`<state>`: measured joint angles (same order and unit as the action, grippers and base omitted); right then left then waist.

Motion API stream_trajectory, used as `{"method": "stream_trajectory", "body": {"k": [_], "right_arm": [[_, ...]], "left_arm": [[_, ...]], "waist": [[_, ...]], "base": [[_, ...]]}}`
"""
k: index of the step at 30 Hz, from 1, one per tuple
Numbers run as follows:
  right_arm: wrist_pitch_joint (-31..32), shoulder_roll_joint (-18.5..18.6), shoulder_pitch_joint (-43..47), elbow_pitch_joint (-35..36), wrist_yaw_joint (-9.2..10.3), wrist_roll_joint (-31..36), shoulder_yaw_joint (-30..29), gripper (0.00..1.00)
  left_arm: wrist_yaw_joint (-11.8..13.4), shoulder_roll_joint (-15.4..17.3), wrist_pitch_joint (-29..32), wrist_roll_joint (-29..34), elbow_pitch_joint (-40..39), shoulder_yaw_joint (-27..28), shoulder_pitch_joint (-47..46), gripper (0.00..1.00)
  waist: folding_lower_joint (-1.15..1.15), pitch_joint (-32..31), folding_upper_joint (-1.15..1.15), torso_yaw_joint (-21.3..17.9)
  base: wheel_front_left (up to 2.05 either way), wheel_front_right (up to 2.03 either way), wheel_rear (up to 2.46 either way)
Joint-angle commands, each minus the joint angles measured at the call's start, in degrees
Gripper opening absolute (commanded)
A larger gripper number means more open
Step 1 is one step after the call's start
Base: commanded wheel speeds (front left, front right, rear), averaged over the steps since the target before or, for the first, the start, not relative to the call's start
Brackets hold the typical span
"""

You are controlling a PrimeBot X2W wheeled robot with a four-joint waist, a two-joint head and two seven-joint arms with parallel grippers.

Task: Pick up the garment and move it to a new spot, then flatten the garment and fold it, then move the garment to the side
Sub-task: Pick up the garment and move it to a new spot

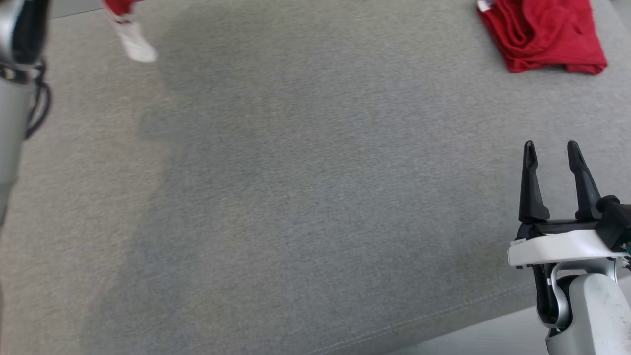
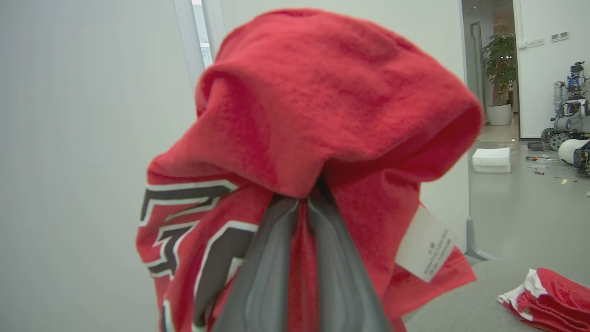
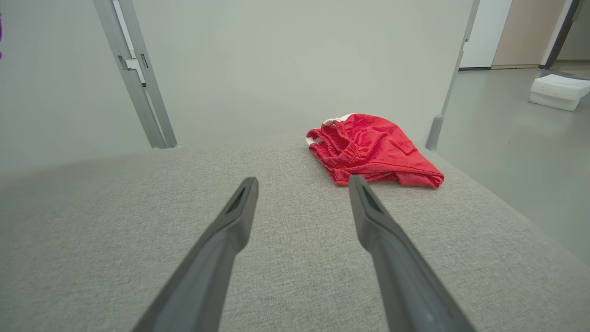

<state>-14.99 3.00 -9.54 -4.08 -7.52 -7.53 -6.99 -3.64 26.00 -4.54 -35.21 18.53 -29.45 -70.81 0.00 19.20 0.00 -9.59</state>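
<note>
The garment, red cloth with black-and-white lettering and a white label, hangs bunched over my left gripper, which is shut on a fold of it and held up in the air. In the head view a blurred red-and-white tip of the garment shows at the top left, past my left forearm. My right gripper hovers open and empty over the near right of the grey padded surface; its two fingers stand well apart above the fabric.
Another red garment lies folded at the far right corner of the surface, and appears again as a red pile ahead of my right gripper. The surface's front edge runs near my right wrist. Beyond are a white wall and floor with equipment.
</note>
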Motion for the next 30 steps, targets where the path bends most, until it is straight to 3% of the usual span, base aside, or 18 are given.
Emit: {"method": "stream_trajectory", "body": {"k": [1, 7, 12, 23, 24, 25, 30], "right_arm": [[-0.2, -0.1, -0.2, 0.1, 0.06, -0.8, 0.2, 1.0], [-0.2, -0.1, 0.0, -0.2, 0.06, -3.2, 1.9, 1.0], [-0.2, -0.1, 0.8, -0.5, 0.06, -4.4, 2.9, 1.0], [-0.2, -0.1, 0.7, -1.3, 0.06, -4.9, 4.6, 1.0], [-0.2, -0.1, 0.7, -1.4, 0.06, -4.8, 4.8, 1.0], [-0.2, -0.1, 0.7, -1.5, 0.06, -4.6, 4.9, 1.0], [-0.2, -0.1, 1.5, -1.9, 0.06, -3.6, 4.7, 1.0]], "left_arm": [[0.7, -0.9, 0.5, 0.4, -1.3, -0.7, 0.2, 0.0], [2.3, -4.6, 1.1, -0.7, -3.0, -4.0, 6.1, 0.0], [3.1, -5.6, 0.0, -1.4, -1.8, -6.2, 13.9, 0.0], [2.8, -9.7, -4.6, -2.1, 8.2, -12.1, 29.0, 0.03], [2.6, -10.1, -5.0, -1.8, 9.1, -12.6, 29.5, 0.45], [2.1, -10.5, -5.3, -1.5, 10.2, -13.3, 29.8, 1.0], [1.2, -11.7, -8.1, -0.5, 11.9, -13.9, 28.2, 1.0]], "waist": [[0.0, 0.0, 0.0, -3.9], [0.0, 0.1, 0.0, -6.8], [0.0, -0.1, 0.0, -7.8], [0.0, -0.5, 0.0, -7.2], [0.0, -0.6, 0.0, -7.1], [0.0, -0.9, 0.0, -6.8], [0.0, -3.0, 0.0, -4.7]], "base": [[0.0, 0.0, 0.0], [0.0, 0.0, 0.0], [0.0, 0.0, 0.0], [0.0, 0.0, 0.0], [0.0, 0.0, 0.0], [0.0, 0.0, 0.0], [0.0, 0.0, 0.0]]}}
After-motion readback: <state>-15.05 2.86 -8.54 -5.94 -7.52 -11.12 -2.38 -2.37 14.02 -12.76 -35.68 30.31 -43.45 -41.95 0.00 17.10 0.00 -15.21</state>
